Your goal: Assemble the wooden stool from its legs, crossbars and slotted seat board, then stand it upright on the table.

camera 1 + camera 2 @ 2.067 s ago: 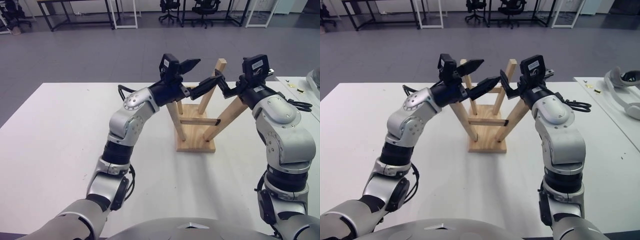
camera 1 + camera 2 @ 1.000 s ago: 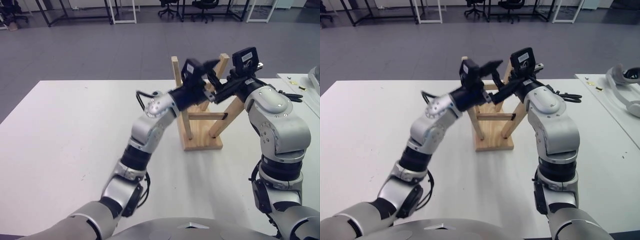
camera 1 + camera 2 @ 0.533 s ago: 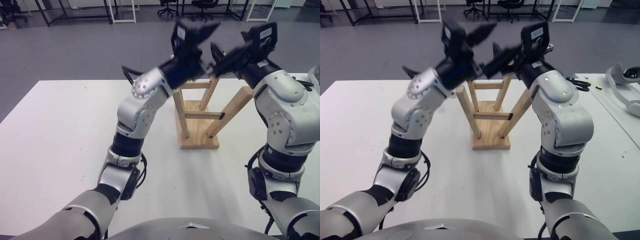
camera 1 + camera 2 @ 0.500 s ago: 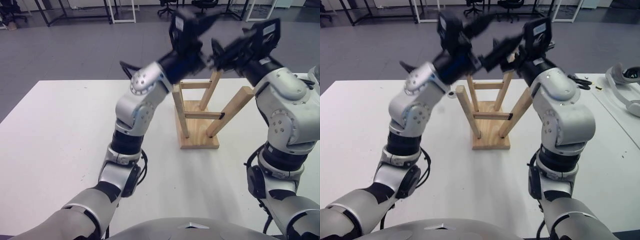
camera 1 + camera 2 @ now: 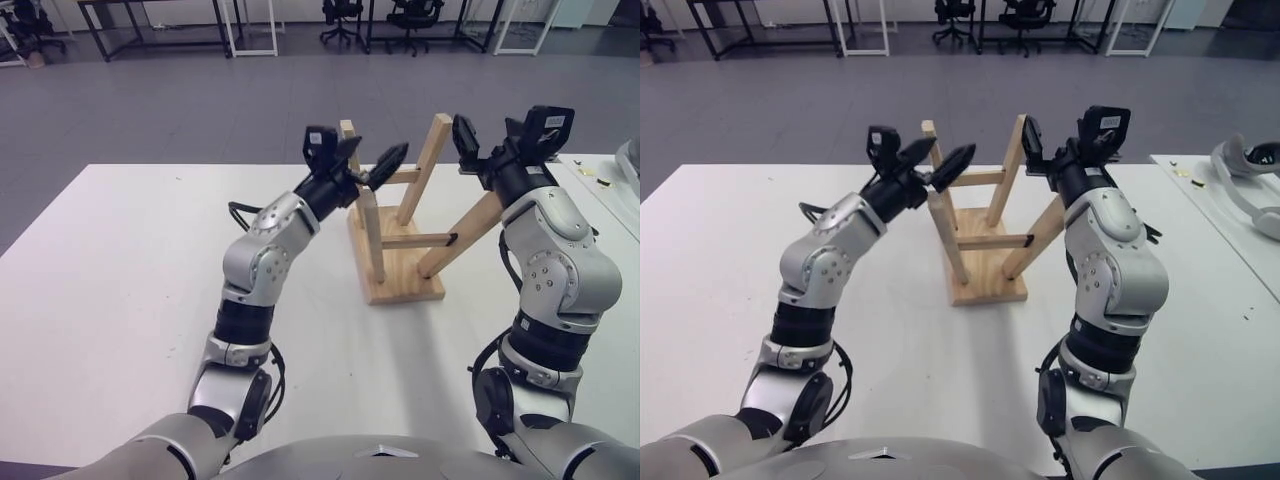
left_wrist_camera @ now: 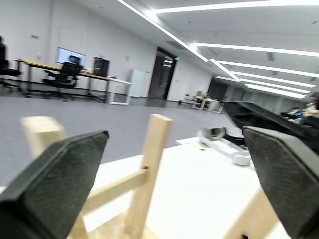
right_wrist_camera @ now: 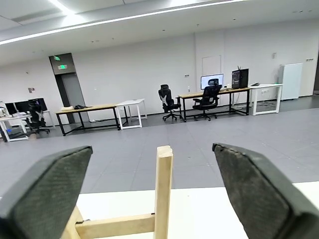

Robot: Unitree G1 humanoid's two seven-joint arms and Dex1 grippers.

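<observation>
The wooden stool [image 5: 402,240] stands upside down on the white table [image 5: 120,290]. Its slotted seat board [image 5: 404,287] lies flat on the tabletop, and the legs, joined by crossbars [image 5: 414,240], point upward. My left gripper [image 5: 366,158] hovers open beside the tops of the left legs, holding nothing. My right gripper [image 5: 490,148] is open above the upper end of the slanted right leg [image 5: 468,232]. In the left wrist view a leg [image 6: 149,169] and a crossbar stand between the wide-apart fingers [image 6: 55,189]. The right wrist view has a leg top [image 7: 163,194] centred between its fingers [image 7: 251,196].
A white headset [image 5: 1250,190] lies on a neighbouring surface at the far right, with small bits [image 5: 1185,172] near it. The table has wide bare room to the left of and in front of the stool. Office desks and chairs stand far behind.
Half a second ago both grippers were closer together above the stool; they have moved apart and stayed open. The stool still rests on its seat board.
</observation>
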